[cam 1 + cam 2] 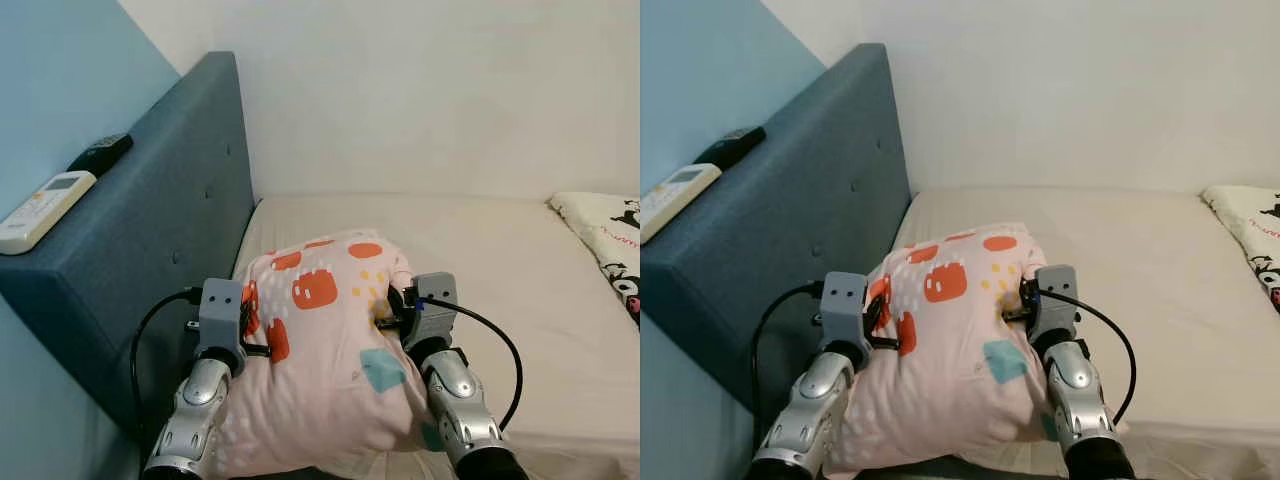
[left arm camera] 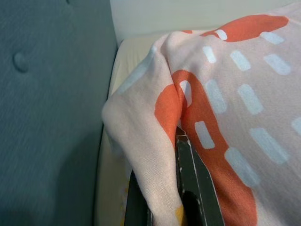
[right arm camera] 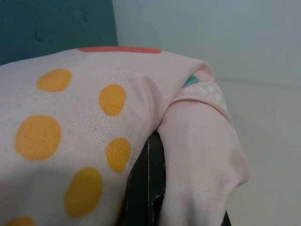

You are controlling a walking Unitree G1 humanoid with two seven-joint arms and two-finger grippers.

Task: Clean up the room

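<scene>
Both arms are holding the pink patterned pillow (image 1: 330,360) between them over the near edge of the bed (image 1: 500,290). Left gripper (image 1: 255,335) is pinching a fold of cover on its left side, fingers (image 2: 190,188) clamped on cloth; right gripper (image 1: 392,310) is doing the same on the right side. Pillow is looking soft, light and saggy, cover bunching at the pinches, so edge folds are likely slipping; deeper corner grips are probably safer. Beyond it, the blue headboard (image 1: 150,230) is carrying a white remote (image 1: 42,208) and a black remote (image 1: 100,153).
</scene>
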